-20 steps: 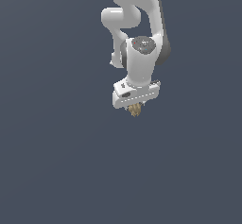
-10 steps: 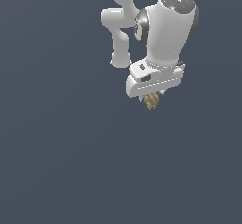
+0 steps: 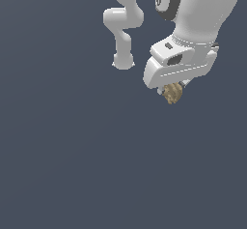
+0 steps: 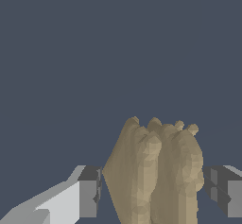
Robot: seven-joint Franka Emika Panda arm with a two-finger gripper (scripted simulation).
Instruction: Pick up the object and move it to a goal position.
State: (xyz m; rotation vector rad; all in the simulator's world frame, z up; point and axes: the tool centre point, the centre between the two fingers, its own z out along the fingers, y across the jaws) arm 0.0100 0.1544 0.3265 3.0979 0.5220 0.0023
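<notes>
Wrist view: gripper [image 4: 153,190] clamped on the object [image 4: 153,171]; exterior view: plain grey ground [image 3: 72,165] around it.

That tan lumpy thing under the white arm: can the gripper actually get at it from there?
Yes, it seems so: the object already sits between the gripper's fingers, apparently clamped, with nothing in the way.

Exterior view off the arm, wrist view close between fingers [image 4: 88,197], both sharing object [image 3: 172,93].
</notes>
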